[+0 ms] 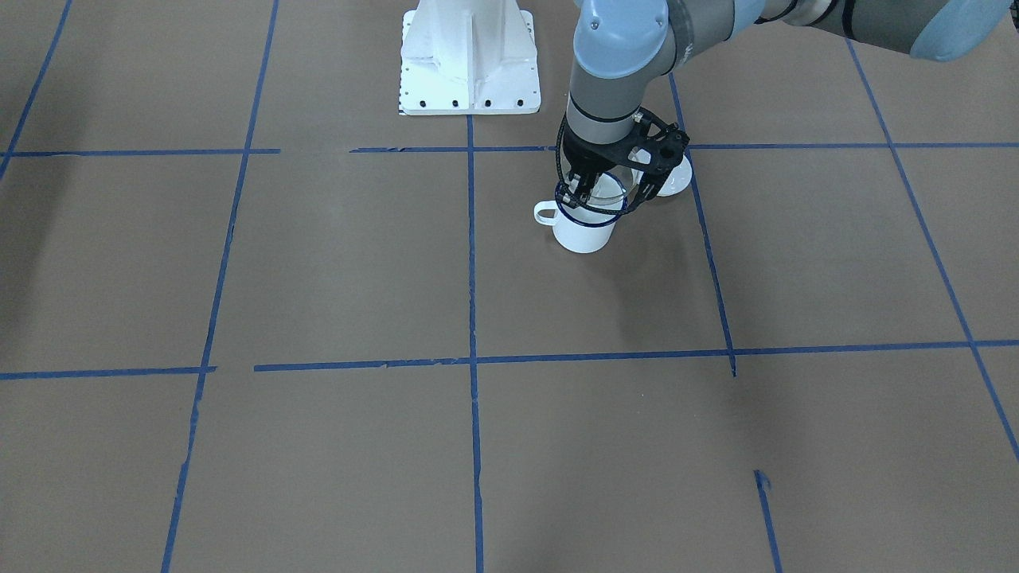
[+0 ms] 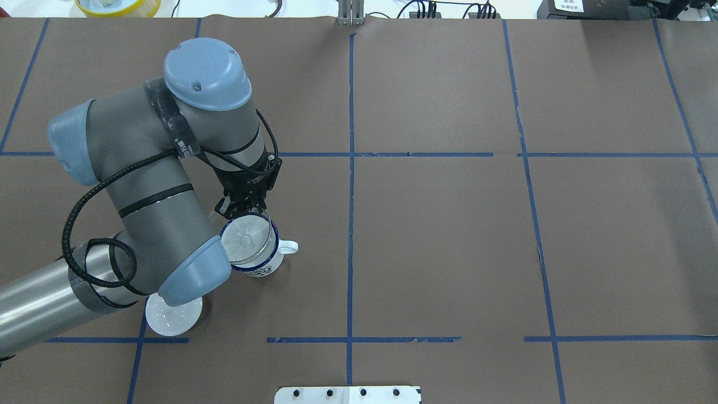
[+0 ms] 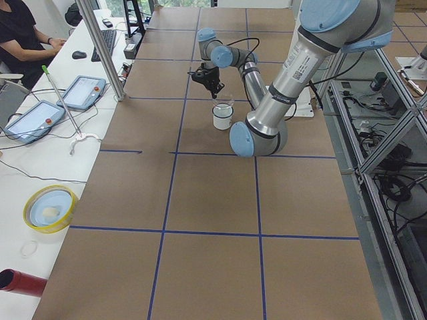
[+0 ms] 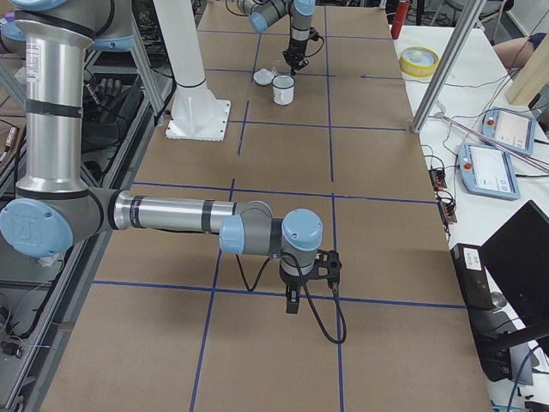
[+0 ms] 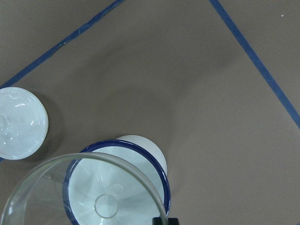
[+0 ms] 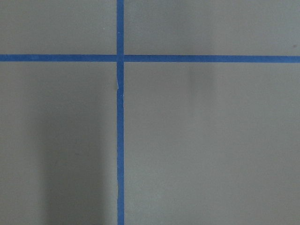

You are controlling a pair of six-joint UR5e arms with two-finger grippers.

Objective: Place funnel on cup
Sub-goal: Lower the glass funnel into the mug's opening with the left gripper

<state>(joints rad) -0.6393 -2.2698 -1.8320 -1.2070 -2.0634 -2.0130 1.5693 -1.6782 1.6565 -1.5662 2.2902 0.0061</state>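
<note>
One item is in hand: the funnel (image 2: pixel 247 240), thin clear plastic, so judged light, fairly stiff and slick. Left pincer (image 2: pixel 242 211) is clamped narrow on the funnel's rim, on the side far from the robot. It holds the cone over the cup (image 1: pixel 585 235) mouth, spout down. Contact w/ the blue rim possibly not made; view unclear. Recommended hold pt: rim wall, low force. Cup is rigid enamel and stands on the table (image 2: pixel 449 252). Right pincer (image 4: pixel 293 302): state can't be told.

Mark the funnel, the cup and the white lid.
funnel (image 2: pixel 247 239): overhead view, centre of the clear cone.
cup (image 1: pixel 585 236): front-facing view, white side wall below the rim.
lid (image 2: pixel 174 321): overhead view, uncovered part of its white top.
</note>
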